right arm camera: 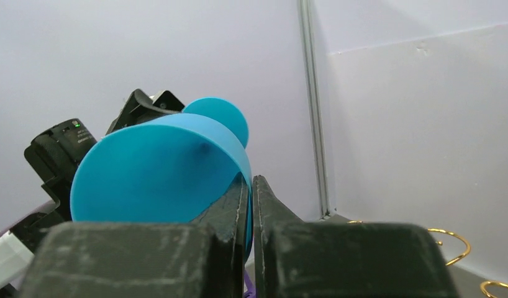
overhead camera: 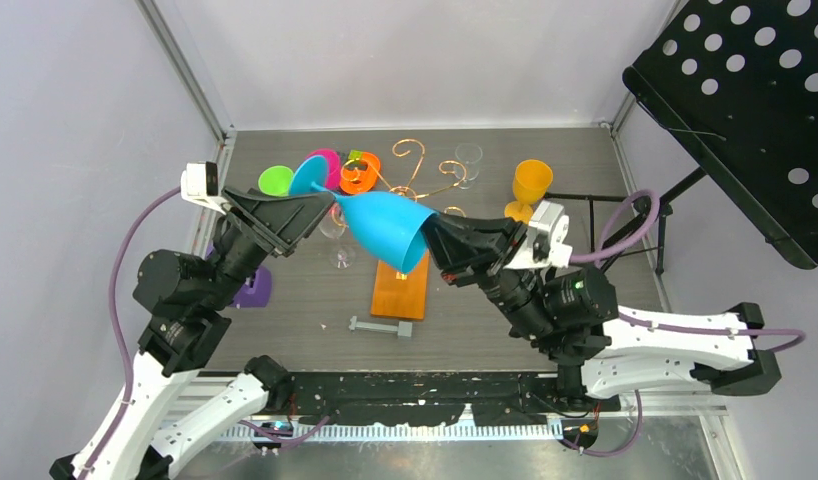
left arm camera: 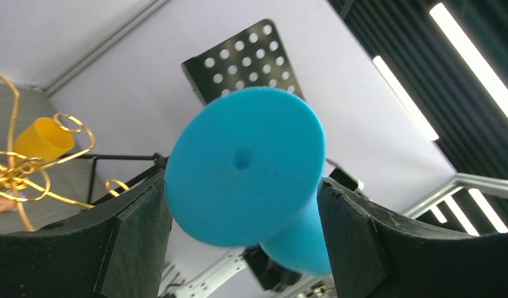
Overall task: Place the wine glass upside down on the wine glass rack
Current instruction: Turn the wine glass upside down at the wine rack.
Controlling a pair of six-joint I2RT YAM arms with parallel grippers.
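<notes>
A blue wine glass (overhead camera: 385,228) hangs tilted in the air above the table, its foot (overhead camera: 307,175) pointing up and left. My right gripper (overhead camera: 432,240) is shut on the rim of its bowl; in the right wrist view (right arm camera: 250,186) the rim sits pinched between the two fingers. My left gripper (overhead camera: 323,205) is open around the stem, just under the foot. In the left wrist view the round blue foot (left arm camera: 245,164) sits between my widely spread fingers (left arm camera: 133,236). The gold wire rack (overhead camera: 415,170) stands behind the glass on its orange wooden base (overhead camera: 402,285).
Yellow (overhead camera: 531,185), orange (overhead camera: 360,175), pink (overhead camera: 330,160), green (overhead camera: 275,180) and clear (overhead camera: 469,160) glasses stand around the rack. Another clear glass (overhead camera: 337,235) is under the blue one. A grey bar (overhead camera: 380,326) lies near the base, a purple object (overhead camera: 253,290) at left, a black perforated stand (overhead camera: 755,110) at right.
</notes>
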